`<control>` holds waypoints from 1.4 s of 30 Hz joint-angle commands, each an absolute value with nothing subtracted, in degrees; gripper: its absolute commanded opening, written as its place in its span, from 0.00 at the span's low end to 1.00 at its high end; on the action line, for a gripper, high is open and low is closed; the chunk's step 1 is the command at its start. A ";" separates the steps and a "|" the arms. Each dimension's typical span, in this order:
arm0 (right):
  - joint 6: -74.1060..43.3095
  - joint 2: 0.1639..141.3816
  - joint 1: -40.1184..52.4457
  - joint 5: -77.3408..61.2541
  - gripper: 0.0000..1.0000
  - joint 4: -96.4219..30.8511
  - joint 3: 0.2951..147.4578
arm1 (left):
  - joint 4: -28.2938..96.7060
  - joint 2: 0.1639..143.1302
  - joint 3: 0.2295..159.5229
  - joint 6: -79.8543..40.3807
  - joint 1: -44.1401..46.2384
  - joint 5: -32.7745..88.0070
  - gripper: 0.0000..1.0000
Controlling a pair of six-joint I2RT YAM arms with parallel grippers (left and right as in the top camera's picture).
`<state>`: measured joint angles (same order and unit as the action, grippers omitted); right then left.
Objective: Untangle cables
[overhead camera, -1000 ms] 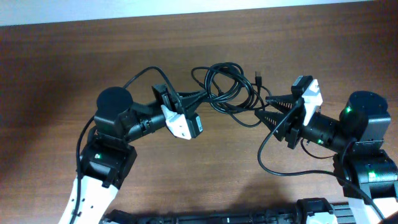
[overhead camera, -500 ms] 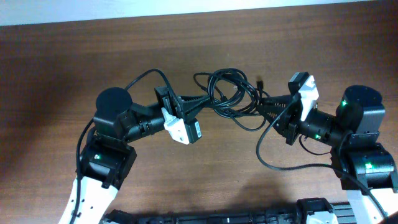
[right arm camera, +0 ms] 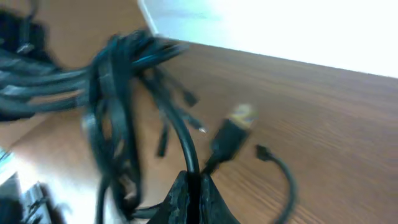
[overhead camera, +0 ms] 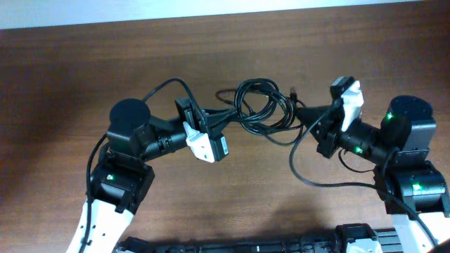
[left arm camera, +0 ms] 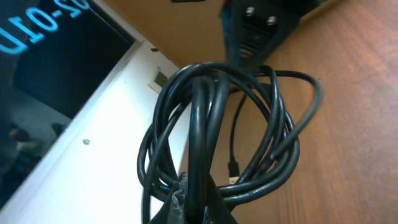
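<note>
the cables (overhead camera: 261,111) hang as one knotted bundle of thin black loops near the middle of the table (overhead camera: 70,70), slightly toward its far edge, strung between the two arms. from overhead the loops overlap in a rough oval, with one strand trailing off to the left of the knot and a small plug (overhead camera: 292,90) poking out at the upper right of the bundle. the left gripper (overhead camera: 226,112) meets the bundle on its left side. in the left wrist view its fingers (left arm camera: 193,208) are pressed together on a thick strand that rises straight out of them into the coil, so this gripper is clamped on the cables. the right gripper (overhead camera: 304,116) meets the bundle on its right side. the right wrist view is blurred, but its fingertips (right arm camera: 193,193) sit closed around a single cord that curves up into the mass of loops, so it too is clamped on the cables, with a plug end (right arm camera: 233,127) dangling just beside that cord. a thicker black wire (overhead camera: 309,176) fixed to the right arm sags in a wide curve over the wood below that gripper, apart from the bundle. a pale wall (overhead camera: 211,7) runs along the far edge of the table.
</note>
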<state>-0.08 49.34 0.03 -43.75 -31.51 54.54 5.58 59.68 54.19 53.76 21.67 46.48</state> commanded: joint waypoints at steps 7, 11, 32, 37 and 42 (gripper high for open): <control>-15.77 45.17 -0.08 -27.88 0.04 -25.41 55.64 | 10.02 58.37 54.43 41.60 21.54 42.81 0.00; -21.74 42.92 -0.08 -21.76 0.04 -25.28 55.64 | 9.91 58.37 54.43 34.24 21.54 38.85 0.00; -29.04 40.36 -0.08 -18.35 0.04 -25.30 55.64 | 10.15 58.37 54.43 -1.58 21.58 2.42 0.00; -28.91 40.36 -0.08 -18.39 0.04 -25.50 55.64 | 9.69 58.37 54.43 0.95 21.58 5.87 0.00; -19.20 40.38 -0.08 -24.27 0.32 -25.52 55.64 | 10.17 58.37 54.43 22.41 21.58 24.14 0.00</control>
<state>-26.50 40.80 0.12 -19.92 -25.52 54.54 10.70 59.40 54.19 6.52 21.67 10.11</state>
